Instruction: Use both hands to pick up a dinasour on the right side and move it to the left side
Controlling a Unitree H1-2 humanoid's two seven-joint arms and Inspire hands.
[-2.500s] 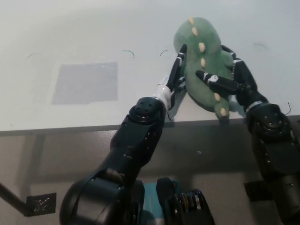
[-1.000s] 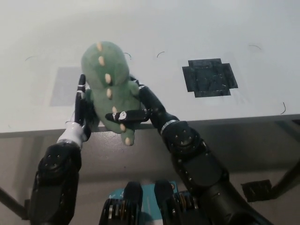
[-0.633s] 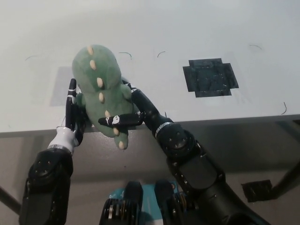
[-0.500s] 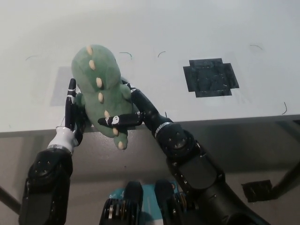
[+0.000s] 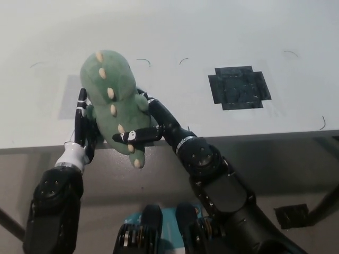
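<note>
Green plush dinosaur (image 5: 112, 100) now sits over the pale grey patch (image 5: 69, 95) on the table's (image 5: 175, 32) left, far from the dark patch (image 5: 239, 87) it crossed. Left hand (image 5: 82, 124) and right hand (image 5: 145, 124) press fingers against its flanks; release likely follows.

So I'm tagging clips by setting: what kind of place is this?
Probably a robotics lab or test bench: a bare white table with a grey patch and a dark patch as marked spots, and a green plush dinosaur as the only prop.
</note>
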